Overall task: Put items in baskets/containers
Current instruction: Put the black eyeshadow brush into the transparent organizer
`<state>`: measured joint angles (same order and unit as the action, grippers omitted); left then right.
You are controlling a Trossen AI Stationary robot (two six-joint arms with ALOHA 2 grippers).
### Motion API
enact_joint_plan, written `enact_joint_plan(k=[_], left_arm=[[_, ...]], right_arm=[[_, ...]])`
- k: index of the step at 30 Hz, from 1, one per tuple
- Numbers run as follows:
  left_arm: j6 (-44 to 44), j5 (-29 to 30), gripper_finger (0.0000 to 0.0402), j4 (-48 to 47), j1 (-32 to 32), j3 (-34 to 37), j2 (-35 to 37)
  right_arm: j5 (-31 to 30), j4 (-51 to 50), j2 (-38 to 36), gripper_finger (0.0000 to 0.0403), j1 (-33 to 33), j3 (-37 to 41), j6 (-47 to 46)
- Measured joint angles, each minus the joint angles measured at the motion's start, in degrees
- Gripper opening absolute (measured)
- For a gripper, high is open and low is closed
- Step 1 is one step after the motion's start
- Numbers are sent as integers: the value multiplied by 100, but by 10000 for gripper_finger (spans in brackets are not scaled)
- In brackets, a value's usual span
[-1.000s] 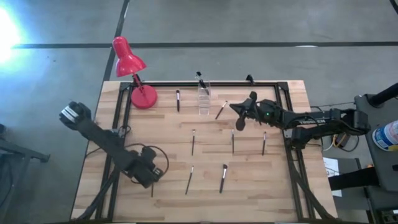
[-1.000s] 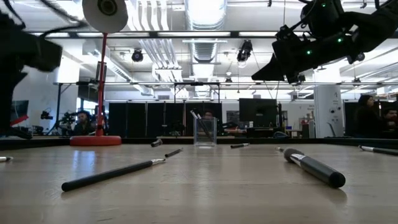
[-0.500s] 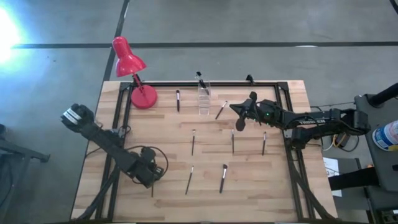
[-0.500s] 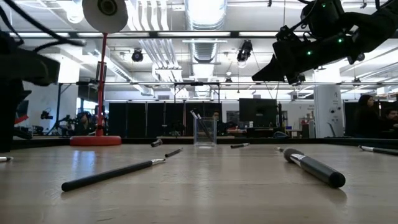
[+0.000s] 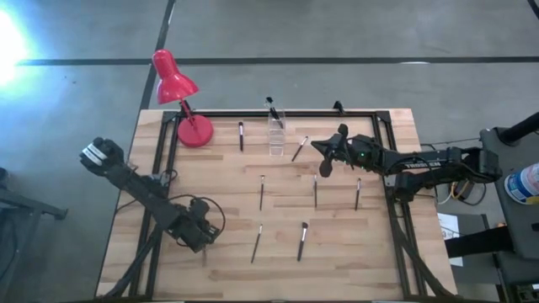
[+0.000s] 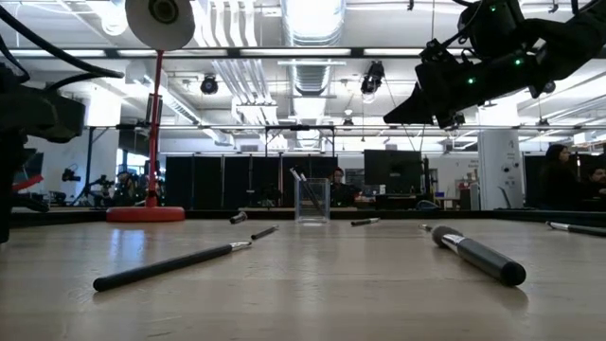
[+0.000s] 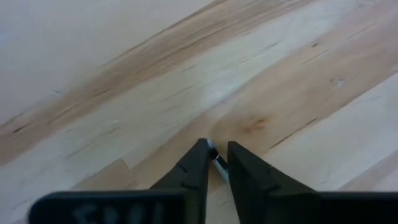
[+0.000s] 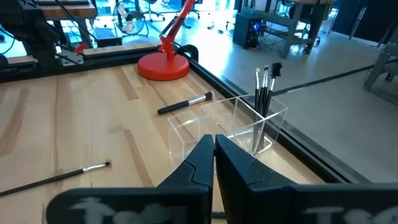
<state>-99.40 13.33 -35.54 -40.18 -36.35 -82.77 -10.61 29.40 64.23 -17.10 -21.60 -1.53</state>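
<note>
The wooden table (image 5: 227, 185) carries a red desk lamp (image 5: 181, 101) at the far left and a clear holder (image 5: 276, 133) at the far middle, with a few brushes already standing in it. Seven or so brushes lie scattered across the middle, most with their long axis running near to far.

The left gripper (image 7: 216, 163) is low at the near left. Its fingers are nearly together around a thin brush (image 7: 219, 165), which runs back between them, but it is not gripped yet. From here the holder lies far and to the right.

The right gripper (image 8: 214, 151) hovers just right of the holder, fingers together and holding nothing.
</note>
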Motion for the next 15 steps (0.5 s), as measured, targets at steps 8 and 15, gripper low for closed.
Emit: enact_joint_plan(k=[8, 15], left_arm=[[405, 149, 6, 110, 0, -192, -1], [1412, 1247, 0, 128, 4, -724, 152]], right_arm=[[2, 3, 2, 11, 0, 0, 1], [7, 15, 2, 11, 0, 0, 1]])
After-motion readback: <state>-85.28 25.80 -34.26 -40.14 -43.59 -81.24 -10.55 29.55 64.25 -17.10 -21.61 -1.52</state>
